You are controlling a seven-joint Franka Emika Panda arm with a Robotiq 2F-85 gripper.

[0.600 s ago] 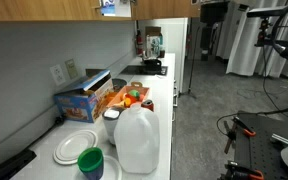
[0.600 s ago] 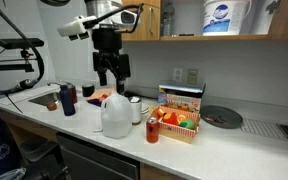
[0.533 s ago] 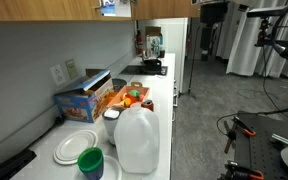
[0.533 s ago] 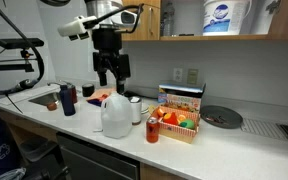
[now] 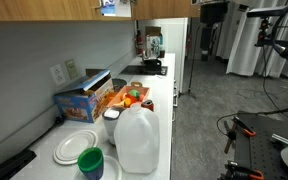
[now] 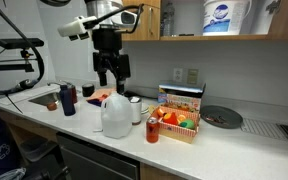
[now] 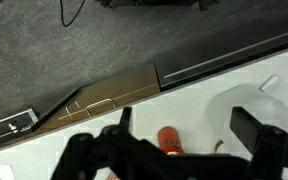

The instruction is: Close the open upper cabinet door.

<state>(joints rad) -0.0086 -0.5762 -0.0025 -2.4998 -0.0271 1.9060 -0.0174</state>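
The upper cabinet door [image 6: 152,18] is a light-brown wood panel standing open beside a shelf that holds a white tub [image 6: 227,17] with a blue label. It shows as a thin edge at the top of an exterior view [image 5: 134,8]. Its handle is an upright metal bar. My gripper [image 6: 111,80] hangs open and empty over the counter, well below the door and left of it. In the wrist view the gripper [image 7: 184,128] has its jaws wide apart above a red can [image 7: 168,138], touching nothing.
A white milk jug [image 6: 116,115] stands on the counter just below the gripper. An open box of colourful items [image 6: 179,118], a dark pan [image 6: 222,117], cups [image 6: 67,98], white plates [image 5: 76,146] and a green open cup [image 5: 90,160] crowd the counter. A lower drawer front [image 7: 99,103] shows below.
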